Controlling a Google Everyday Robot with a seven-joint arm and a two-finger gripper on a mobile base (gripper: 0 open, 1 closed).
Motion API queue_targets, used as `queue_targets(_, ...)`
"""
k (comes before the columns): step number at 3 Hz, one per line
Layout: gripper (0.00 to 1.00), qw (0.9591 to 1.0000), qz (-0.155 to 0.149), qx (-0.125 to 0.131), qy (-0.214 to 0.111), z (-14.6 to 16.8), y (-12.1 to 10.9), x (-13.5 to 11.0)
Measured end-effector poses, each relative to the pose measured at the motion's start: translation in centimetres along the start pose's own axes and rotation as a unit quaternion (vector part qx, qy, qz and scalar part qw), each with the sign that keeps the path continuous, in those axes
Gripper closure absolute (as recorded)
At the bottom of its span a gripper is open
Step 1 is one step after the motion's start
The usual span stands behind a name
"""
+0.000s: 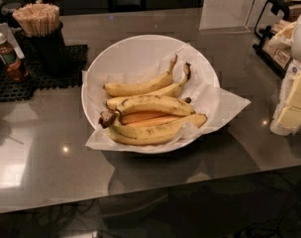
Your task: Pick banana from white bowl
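Banana (pixel 155 104) lying on top of the pile in the white bowl (pixel 135 51), gripper (pixel 293 105) off at the right edge.
It curves across the middle of the paper-lined bowl, dark blotches near its neck and its dark stem end pointing to the lower left; two more bananas (pixel 140 87) lie behind it with stems up, orange-tinted ones (pixel 140 118) and another yellow one sit below it. The bowl stands at the centre of the grey counter (pixel 51 152). The gripper hangs over the counter, well apart from the bowl and touching no fruit; whether it is released or clenched cannot be told. Upper left: a dark cup of wooden sticks (pixel 37 19) and a sauce bottle (pixel 9 58) by a black mat (pixel 41 76).
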State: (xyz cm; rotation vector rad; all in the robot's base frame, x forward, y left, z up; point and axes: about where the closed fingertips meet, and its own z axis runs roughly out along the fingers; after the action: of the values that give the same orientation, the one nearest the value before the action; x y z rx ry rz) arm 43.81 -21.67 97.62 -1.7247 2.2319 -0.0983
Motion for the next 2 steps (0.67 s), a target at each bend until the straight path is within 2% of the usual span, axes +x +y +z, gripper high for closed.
queue_targets(1, 0.00, 1.0000, 0.000, 0.000, 0.000, 0.00, 0.00, 0.00)
queue_targets(2, 0.00, 0.9999, -0.013, 0.004, -0.006, -0.15, 0.06, -0.70)
